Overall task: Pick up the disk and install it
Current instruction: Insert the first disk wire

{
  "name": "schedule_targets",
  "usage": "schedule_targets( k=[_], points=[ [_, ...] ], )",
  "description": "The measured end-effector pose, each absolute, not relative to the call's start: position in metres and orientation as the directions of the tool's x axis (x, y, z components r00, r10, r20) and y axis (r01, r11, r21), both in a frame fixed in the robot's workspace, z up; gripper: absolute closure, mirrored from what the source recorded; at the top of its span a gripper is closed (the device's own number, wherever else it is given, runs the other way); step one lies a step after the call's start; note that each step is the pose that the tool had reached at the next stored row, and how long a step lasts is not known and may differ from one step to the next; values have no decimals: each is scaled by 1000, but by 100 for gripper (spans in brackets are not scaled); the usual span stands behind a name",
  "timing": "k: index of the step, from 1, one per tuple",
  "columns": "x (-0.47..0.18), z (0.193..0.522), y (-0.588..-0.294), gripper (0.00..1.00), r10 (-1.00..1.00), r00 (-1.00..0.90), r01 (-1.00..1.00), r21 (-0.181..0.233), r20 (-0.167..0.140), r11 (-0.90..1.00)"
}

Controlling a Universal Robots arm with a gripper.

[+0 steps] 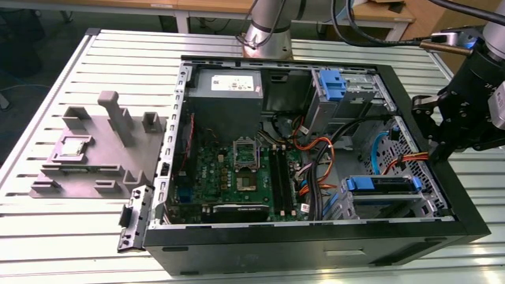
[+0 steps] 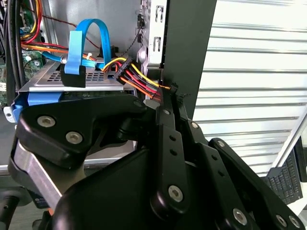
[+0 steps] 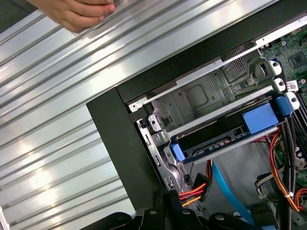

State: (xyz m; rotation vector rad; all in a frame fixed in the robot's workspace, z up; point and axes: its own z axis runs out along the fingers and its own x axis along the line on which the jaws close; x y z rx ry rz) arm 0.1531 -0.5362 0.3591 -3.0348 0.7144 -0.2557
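We see the black metal gripper (image 1: 439,137) at the open black computer case's (image 1: 316,248) side wall on the exterior view's right, above the ribbed aluminium worktop (image 1: 47,248). Its fingers look pressed together, holding the red and yellow power cable. The silver disk in its blue plastic carrier (image 1: 382,185) sits in the lower drive cage, long axis running across the case. A hand (image 3: 76,12) rests on the worktop.

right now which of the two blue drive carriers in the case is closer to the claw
The lower blue carrier, at the case's front corner beside the claw; the other blue carrier sits farther back near the power supply.
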Motion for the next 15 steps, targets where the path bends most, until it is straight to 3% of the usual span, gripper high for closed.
schedule_targets(
  k=[15],
  points=[
    [143, 359, -536, 84, -444, 882, -442, -50, 156, -896]
  ],
)
